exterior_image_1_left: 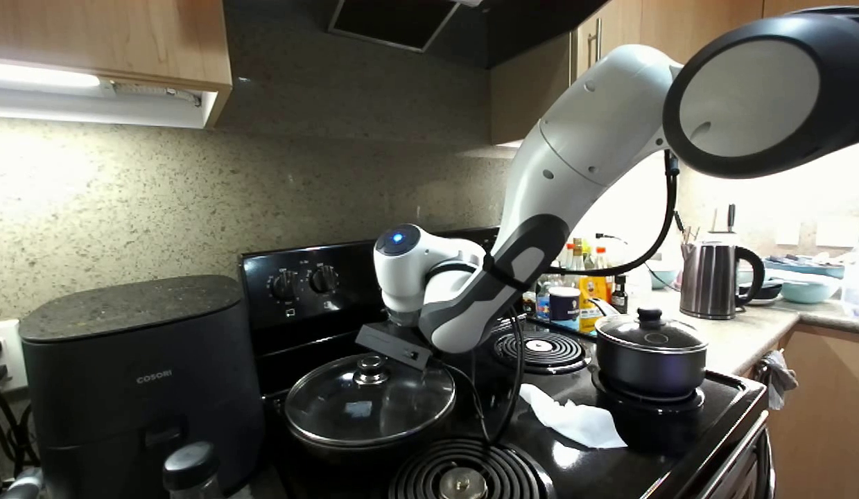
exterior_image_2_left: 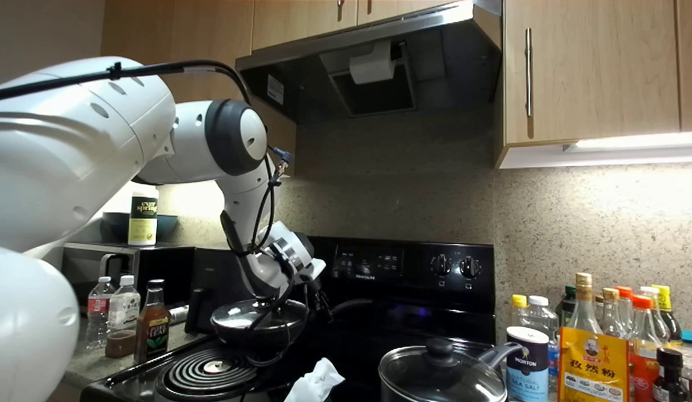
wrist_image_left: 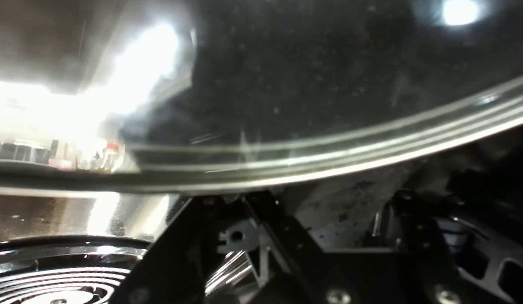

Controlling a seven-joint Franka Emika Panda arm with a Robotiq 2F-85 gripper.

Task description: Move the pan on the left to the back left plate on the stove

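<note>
The pan (exterior_image_1_left: 332, 416), wide and dark with a domed glass lid and round knob, is at the stove's back left corner in both exterior views (exterior_image_2_left: 239, 334). The back left plate is hidden under it; whether the pan rests on it I cannot tell. Its black handle (exterior_image_2_left: 354, 303) points right along the back panel. My gripper (exterior_image_2_left: 321, 303) is low at the handle's pan end. In the wrist view the fingers (wrist_image_left: 333, 207) stand apart beside the lid's rim (wrist_image_left: 312, 175); a dim grey speckled surface shows between them. Whether the handle lies between the fingers is hidden.
A front burner (exterior_image_1_left: 471, 478) lies in front of the pan, and a further burner (exterior_image_1_left: 539, 346) is at the back. A smaller lidded pot (exterior_image_1_left: 651, 360), white paper (exterior_image_1_left: 575, 419), an air fryer (exterior_image_1_left: 138, 374) and bottles (exterior_image_2_left: 608, 318) stand around. My cable hangs over the stove.
</note>
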